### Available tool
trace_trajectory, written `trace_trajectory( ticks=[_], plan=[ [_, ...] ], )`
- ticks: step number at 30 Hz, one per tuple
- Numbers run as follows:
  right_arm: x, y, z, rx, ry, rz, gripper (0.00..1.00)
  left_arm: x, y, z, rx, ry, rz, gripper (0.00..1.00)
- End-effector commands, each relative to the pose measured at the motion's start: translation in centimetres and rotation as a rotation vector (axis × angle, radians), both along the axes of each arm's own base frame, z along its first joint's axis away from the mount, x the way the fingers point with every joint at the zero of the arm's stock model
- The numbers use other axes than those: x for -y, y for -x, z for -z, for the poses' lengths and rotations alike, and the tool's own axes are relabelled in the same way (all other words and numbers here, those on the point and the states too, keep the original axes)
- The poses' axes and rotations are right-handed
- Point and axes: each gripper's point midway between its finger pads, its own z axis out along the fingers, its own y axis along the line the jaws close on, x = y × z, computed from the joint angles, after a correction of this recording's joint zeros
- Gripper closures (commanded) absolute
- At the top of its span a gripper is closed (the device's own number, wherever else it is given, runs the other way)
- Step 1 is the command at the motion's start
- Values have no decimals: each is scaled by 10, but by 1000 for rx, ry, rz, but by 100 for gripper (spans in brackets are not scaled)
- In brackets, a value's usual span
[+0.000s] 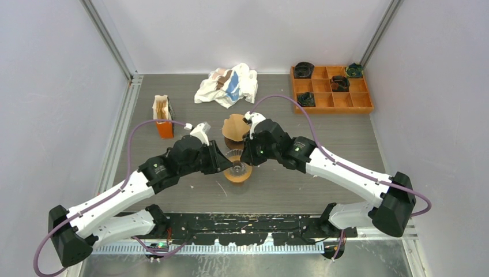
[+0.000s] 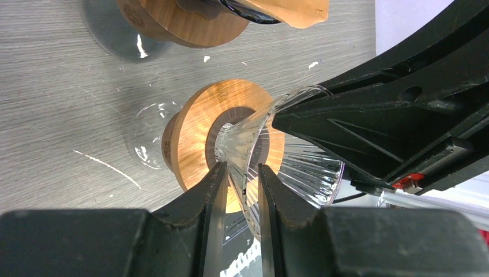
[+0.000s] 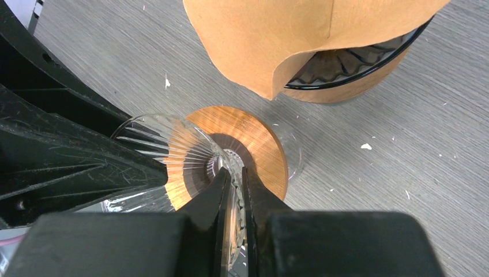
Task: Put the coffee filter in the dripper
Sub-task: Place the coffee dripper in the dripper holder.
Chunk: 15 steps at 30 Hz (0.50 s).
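Note:
A clear ribbed glass dripper [image 1: 237, 166] with a round wooden collar [image 2: 199, 124] stands at the table's middle. My left gripper [image 1: 226, 163] is part open around its glass wall from the left, one finger inside and one outside, as the left wrist view shows [image 2: 242, 180]. My right gripper [image 1: 248, 157] is shut on the opposite wall [image 3: 235, 180]. A brown paper coffee filter [image 1: 233, 126] sits just behind, standing in a second, dark-rimmed dripper [image 3: 357, 72]. The filter fills the top of the right wrist view [image 3: 300, 40]. The glass dripper [image 3: 167, 153] holds no filter.
A crumpled white bag [image 1: 228, 85] lies at the back middle. An orange compartment tray [image 1: 323, 101] with dark items sits at the back right. An orange packet [image 1: 163, 115] stands at the left. Grey walls close both sides.

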Motion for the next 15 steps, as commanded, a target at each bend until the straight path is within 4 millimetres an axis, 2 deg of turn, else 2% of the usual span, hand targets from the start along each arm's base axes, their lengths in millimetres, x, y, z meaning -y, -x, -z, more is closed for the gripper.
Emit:
trace_trajectory(
  ticks=[1,15],
  plan=[
    [63,25,101,-153,382,31,99,-19,17,47,-87,-187,31,74],
    [79,34,101,-166,422,35,97,-12,23,40,-69,-221,61,75]
  ],
)
